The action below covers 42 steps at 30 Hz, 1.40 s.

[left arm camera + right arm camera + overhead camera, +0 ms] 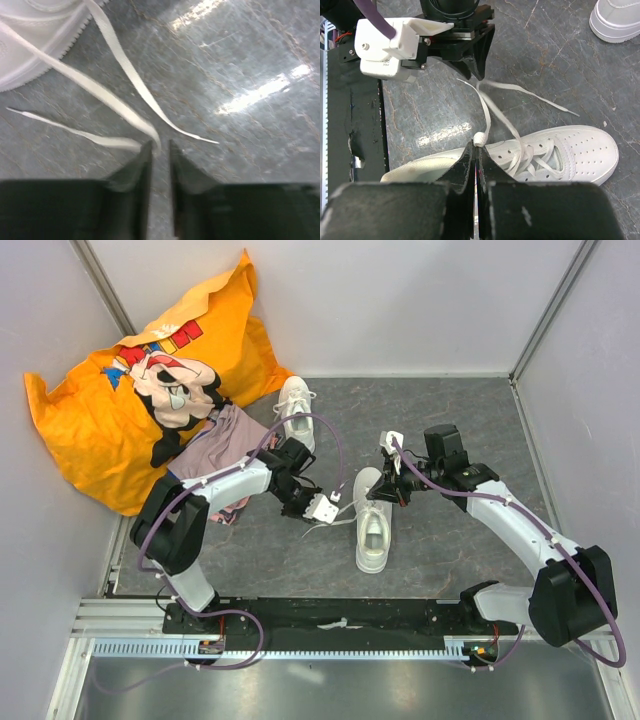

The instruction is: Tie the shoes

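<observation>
The right hand is clenched on the laces of the near shoe, directly over it. The left hand, just left of it, is open near a strand of the same laces. That shoe lies on the bench between the arms, long axis near to far, toe far. The second shoe sits farther left, beside a pinkish garment.

- Bright, even overhead light is seen from the top; shadows are kept soft.
- Glare streaks are thrown across the grey tabletop.
- The lace and the left gripper are rendered blurred up close.
</observation>
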Each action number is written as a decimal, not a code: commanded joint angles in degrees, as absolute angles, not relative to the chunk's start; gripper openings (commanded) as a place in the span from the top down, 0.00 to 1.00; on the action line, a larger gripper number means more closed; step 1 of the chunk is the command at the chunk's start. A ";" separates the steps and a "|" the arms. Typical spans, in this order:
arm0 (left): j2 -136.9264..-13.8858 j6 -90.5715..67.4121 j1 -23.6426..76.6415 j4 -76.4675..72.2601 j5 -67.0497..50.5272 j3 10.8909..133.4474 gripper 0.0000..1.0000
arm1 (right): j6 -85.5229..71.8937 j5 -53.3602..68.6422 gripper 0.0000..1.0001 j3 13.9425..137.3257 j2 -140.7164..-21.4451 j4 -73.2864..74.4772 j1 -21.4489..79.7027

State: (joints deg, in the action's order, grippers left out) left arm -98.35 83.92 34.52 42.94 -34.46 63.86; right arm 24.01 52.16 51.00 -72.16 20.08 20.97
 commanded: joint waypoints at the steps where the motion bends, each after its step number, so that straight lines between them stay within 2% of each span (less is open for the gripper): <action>1: -97.12 76.38 34.10 42.63 -34.71 63.19 0.57 | 24.79 52.65 1.00 50.80 -71.37 18.11 20.74; 4: -98.08 77.43 32.52 40.87 -35.68 64.77 0.51 | 24.87 52.73 1.00 50.98 -71.63 18.19 20.83; 7: -100.63 77.70 31.38 40.34 -36.47 68.89 0.50 | 24.87 52.56 1.00 51.15 -71.72 18.11 20.83; 16: -107.13 92.45 32.08 42.18 -38.67 74.61 0.50 | 24.44 52.29 1.00 51.50 -72.42 18.11 20.83; 28: -116.45 102.12 34.28 47.89 -32.35 81.65 0.49 | 24.52 51.94 1.00 52.21 -73.56 18.19 20.83; 32: -118.56 103.44 34.28 50.27 -29.19 81.91 0.58 | 24.52 51.94 1.00 52.47 -73.74 18.19 20.66; 35: -118.83 103.71 34.28 51.94 -27.78 81.65 0.72 | 24.52 52.03 1.00 52.65 -73.83 18.19 20.74; 36: -118.48 103.54 34.19 52.20 -27.60 81.39 0.81 | 24.61 52.03 1.00 52.65 -73.83 18.19 20.74; 40: -115.85 103.01 33.40 52.29 -27.25 78.58 0.95 | 24.87 51.94 1.00 52.73 -73.74 18.19 20.66; 42: -114.44 101.96 32.61 52.29 -27.51 76.91 0.98 | 25.05 51.77 1.00 52.73 -73.74 18.28 20.65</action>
State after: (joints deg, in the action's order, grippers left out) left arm -115.81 100.57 34.06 49.95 -31.99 80.64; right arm 24.23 51.13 51.00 -73.82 19.90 20.88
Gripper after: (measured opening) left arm 0.041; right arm 0.007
